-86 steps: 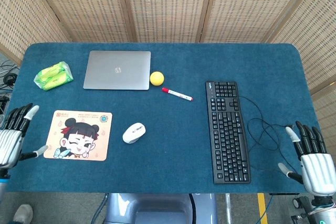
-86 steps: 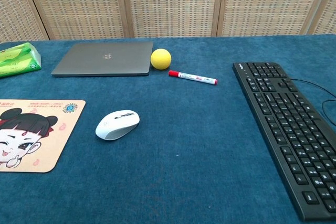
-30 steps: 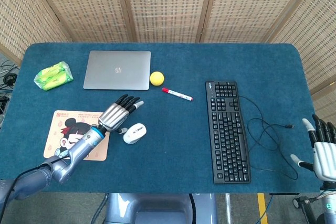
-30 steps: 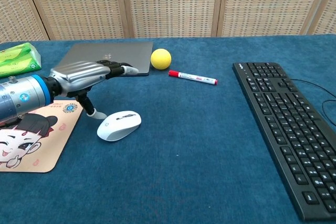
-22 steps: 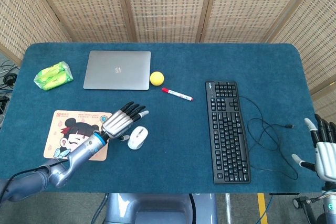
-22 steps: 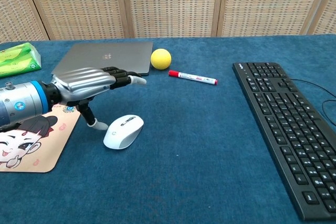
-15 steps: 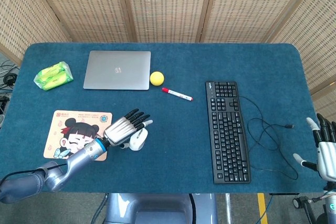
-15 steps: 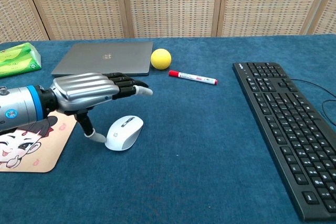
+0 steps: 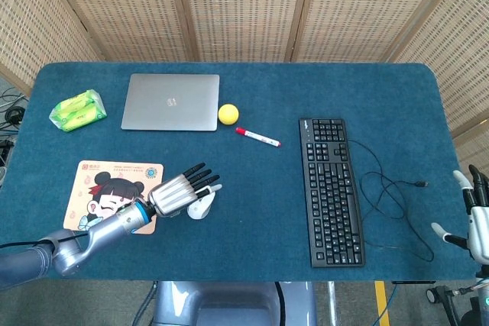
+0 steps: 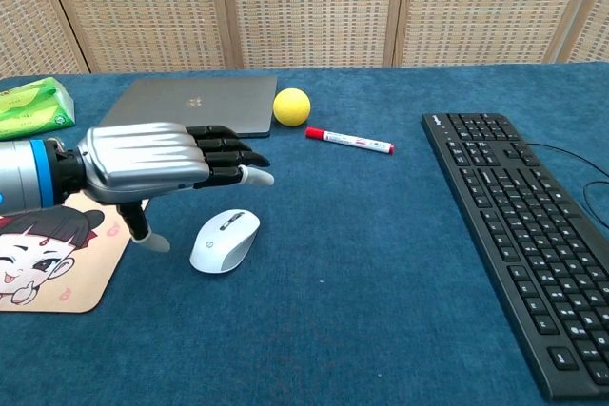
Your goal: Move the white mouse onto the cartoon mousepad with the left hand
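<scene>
Head view shows us the white mouse (image 9: 201, 205) lying on the blue table (image 9: 252, 97) just beside the right edge of the cartoon mousepad (image 9: 107, 188), not on it. In the chest view the mouse (image 10: 225, 240) lies with its long axis running from near-left to far-right, its scroll wheel end turned toward the far right, roughly toward the red marker (image 10: 349, 141).

Our left hand (image 10: 157, 164) hovers above and slightly left of the mouse, palm down, fingers (image 10: 228, 154) stretched out flat and close together over the mouse's far end. The thumb (image 10: 143, 225) hangs down on the left of the mouse with a gap between the two. The hand is spread and holds nothing; we see no contact with the mouse in the chest view.

Our right hand (image 9: 477, 223) shows only in the head view, at the table's near right corner, fingers apart and empty, well apart from the black keyboard (image 9: 330, 188).

Farther back we see a closed laptop (image 9: 170, 101), a yellow ball (image 9: 228, 114) and a green packet (image 9: 76, 110).
</scene>
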Robot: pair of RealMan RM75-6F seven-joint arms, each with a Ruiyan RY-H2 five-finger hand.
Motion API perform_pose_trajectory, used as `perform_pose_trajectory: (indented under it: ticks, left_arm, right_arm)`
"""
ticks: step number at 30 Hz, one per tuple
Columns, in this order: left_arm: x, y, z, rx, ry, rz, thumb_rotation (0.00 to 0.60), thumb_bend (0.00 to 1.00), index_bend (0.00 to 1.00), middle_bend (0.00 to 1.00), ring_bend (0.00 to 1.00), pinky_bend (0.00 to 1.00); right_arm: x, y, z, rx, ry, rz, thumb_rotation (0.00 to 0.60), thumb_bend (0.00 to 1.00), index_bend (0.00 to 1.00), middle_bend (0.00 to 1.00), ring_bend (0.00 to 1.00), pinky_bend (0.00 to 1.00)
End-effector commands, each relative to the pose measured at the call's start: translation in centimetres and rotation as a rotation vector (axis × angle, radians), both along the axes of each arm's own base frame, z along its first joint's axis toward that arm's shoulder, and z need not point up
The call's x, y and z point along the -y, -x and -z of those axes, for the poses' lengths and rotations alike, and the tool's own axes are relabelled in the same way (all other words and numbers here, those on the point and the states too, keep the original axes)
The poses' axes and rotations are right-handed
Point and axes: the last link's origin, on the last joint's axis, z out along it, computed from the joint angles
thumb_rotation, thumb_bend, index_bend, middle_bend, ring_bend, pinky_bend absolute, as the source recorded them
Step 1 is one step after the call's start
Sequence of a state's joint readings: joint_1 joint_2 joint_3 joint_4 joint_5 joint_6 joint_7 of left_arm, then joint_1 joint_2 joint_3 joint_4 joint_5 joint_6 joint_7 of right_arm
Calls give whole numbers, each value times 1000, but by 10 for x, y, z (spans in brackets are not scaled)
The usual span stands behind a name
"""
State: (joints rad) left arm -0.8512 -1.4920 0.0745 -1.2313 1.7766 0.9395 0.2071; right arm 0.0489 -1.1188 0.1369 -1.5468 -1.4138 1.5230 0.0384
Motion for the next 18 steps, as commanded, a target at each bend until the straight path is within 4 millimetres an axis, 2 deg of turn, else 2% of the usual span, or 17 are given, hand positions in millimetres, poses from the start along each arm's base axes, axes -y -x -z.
perform_pose_trajectory:
  ticks: [1,10,18]
  left_arm:
    - [-22,2,-14,-74,-37,219,600,0,0,0,0,0]
    - [-34,8,1,-202,41,501,600,30,0,0,0,0]
    - [-35,6,6,-212,97,587,600,52,0,0,0,0]
  right_arm:
    - [0,0,-1,0,1,2,600,2,92,0,0,0]
    - [3,4,-2,2,7,16,600,2,92,0,0,0]
    - [4,6,-4,9,12,26,600,2,92,0,0,0]
